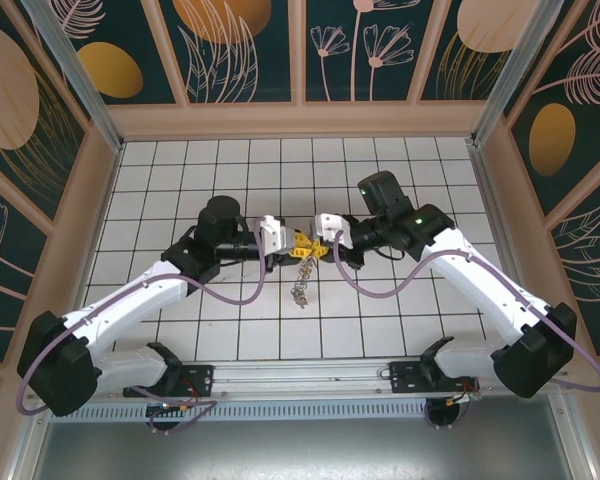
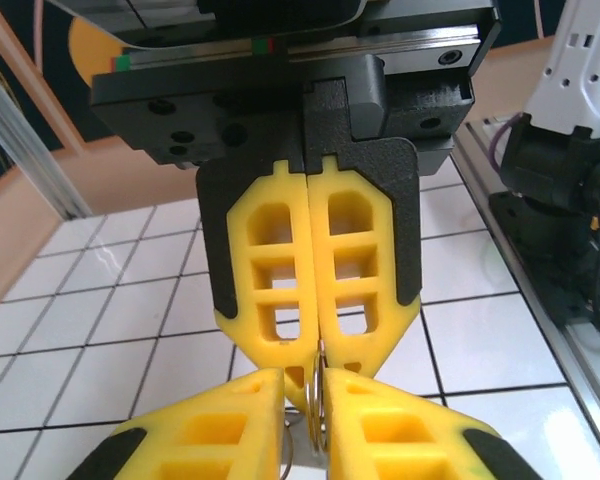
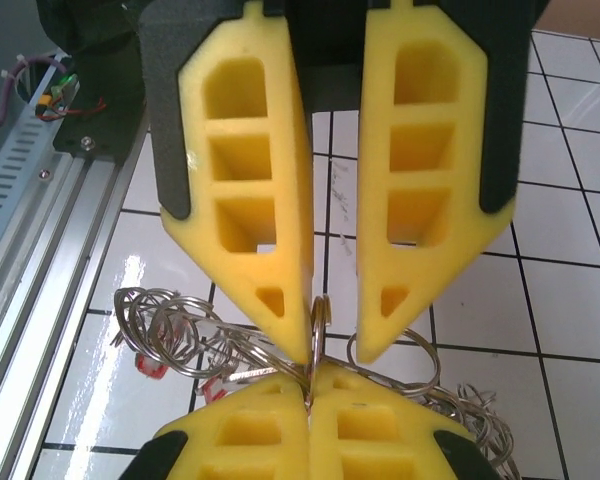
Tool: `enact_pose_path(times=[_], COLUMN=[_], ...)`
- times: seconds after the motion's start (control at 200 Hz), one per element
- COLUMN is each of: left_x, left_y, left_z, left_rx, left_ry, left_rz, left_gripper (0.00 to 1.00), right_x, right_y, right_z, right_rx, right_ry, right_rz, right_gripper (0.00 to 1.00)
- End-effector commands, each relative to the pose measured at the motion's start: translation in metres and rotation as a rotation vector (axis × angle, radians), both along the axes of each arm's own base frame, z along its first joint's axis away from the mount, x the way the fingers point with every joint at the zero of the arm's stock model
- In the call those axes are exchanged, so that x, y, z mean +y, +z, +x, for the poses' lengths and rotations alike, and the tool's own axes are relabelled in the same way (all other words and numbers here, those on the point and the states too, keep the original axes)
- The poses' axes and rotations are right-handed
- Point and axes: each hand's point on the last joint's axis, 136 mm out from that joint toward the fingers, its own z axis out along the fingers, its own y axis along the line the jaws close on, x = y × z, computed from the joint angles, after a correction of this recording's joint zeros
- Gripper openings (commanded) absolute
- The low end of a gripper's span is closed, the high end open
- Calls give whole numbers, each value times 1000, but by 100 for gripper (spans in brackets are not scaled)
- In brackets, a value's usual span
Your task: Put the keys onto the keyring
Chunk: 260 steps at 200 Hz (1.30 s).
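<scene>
Right gripper (image 3: 310, 388): yellow plastic fingers moulded with window-like cutouts, pressed together and clamped on the thin silvery keyring (image 3: 319, 318), which stands on edge. Left gripper (image 3: 332, 345): same yellow fingers on black backing, tips slightly apart on either side of the ring; can't tell if they touch it. A tangle of shiny wire loops trails off the ring. The keys (image 3: 150, 366) show as small red plastic heads in the near loops, toward the slotted aluminium rail (image 3: 40, 230). All this is mid-table over glossy white tiles (image 3: 570, 200) with dark grout.
</scene>
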Motion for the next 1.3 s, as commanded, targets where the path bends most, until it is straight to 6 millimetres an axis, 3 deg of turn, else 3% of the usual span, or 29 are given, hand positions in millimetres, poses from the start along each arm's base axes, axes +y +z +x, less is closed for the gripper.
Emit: enact_pose_path(times=[0.0,0.07,0.17,0.255,0.4,0.566,0.766,1.296], left_x=[-1,-2,-3,-4,-5,-6,-2,3], left_y=[-15,-19,-23,-6,27,44,53,64], left_z=[-1,-2,-4,-6,-16,-21,-23,-18], left_rx=[34,53,77,58,59,101,117,108], left_ry=[-35,-56,-73,-71,-91,-115,-121,-91], left_rz=[84,116,133,55,-129,-252,-350,-483], left_gripper=[14,0,0,0,0,0,0,0], right_x=[9,10,11,8,1,-5,-10,-7], right_y=[18,20,25,27,32,40,40,40], right_z=[-11,-10,-9,-10,-15,-18,-16,-18], right_rx=[-31,-37,-48,-49,-20,-10,5,86], right_ry=[65,56,46,40,38,29,16,49], right_rz=[36,41,68,95,173,243,246,276], right_gripper=[0,0,0,1,19,20,25,24])
